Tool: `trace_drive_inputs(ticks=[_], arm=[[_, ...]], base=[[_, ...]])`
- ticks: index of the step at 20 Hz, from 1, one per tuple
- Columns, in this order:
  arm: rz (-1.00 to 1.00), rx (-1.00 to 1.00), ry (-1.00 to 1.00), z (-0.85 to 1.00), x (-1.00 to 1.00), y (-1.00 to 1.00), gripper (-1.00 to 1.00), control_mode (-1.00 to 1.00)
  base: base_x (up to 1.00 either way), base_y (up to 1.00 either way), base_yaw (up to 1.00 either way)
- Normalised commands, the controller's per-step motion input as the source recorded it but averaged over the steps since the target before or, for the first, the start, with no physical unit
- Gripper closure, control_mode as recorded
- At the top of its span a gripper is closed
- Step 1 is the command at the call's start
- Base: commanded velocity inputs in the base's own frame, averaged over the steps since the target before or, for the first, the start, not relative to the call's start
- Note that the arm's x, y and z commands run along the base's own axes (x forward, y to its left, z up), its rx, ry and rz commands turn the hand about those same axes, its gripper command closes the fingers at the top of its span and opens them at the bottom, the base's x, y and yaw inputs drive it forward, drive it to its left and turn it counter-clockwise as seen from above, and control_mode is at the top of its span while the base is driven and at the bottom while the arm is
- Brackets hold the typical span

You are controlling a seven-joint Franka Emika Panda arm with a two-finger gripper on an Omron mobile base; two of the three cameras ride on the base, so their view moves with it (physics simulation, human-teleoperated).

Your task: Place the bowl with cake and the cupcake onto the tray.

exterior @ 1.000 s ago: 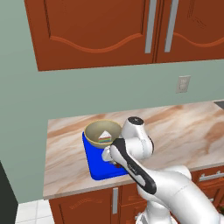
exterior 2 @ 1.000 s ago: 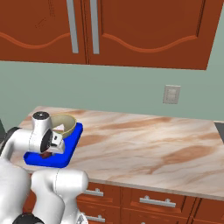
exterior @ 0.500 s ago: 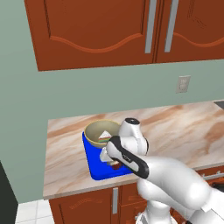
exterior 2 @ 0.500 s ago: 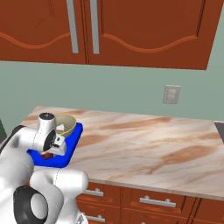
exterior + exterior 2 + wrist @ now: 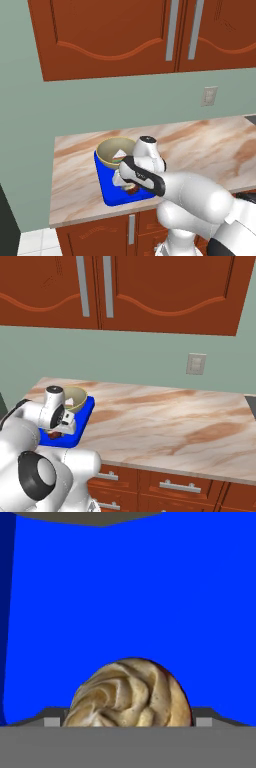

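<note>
The blue tray point(image 5: 111, 192) lies on the marble desk point(image 5: 210, 150), near its left end, below the wooden cabinets point(image 5: 120, 35). The tan bowl point(image 5: 111, 152) stands on the far part of the tray, and the cake point(image 5: 120, 155) slice with its white top is inside the bowl. The end effector point(image 5: 127, 186) hangs low over the near part of the tray, just in front of the bowl, and points down. In the hand view the cupcake point(image 5: 131, 694) with its swirled tan top sits on the blue floor of the tray, between the 2 finger tips. The fingers are spread wide, with the cupcake between them; whether they touch it I cannot tell. In the right base view the end effector point(image 5: 59, 428) partly hides the tray point(image 5: 86, 411). An outlet point(image 5: 209, 96) is on the green wall.
</note>
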Motion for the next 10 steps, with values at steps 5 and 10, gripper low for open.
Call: trace_drive_inputs(ticks=[5,10], arm=[[0.0,0.0,-0.04,-0.13,0.0,0.05,1.0,-1.0],[0.0,0.0,-0.09,-0.11,0.0,0.05,-1.0,-1.0]], base=[[0.0,0.0,0.0],[0.0,0.0,0.0]])
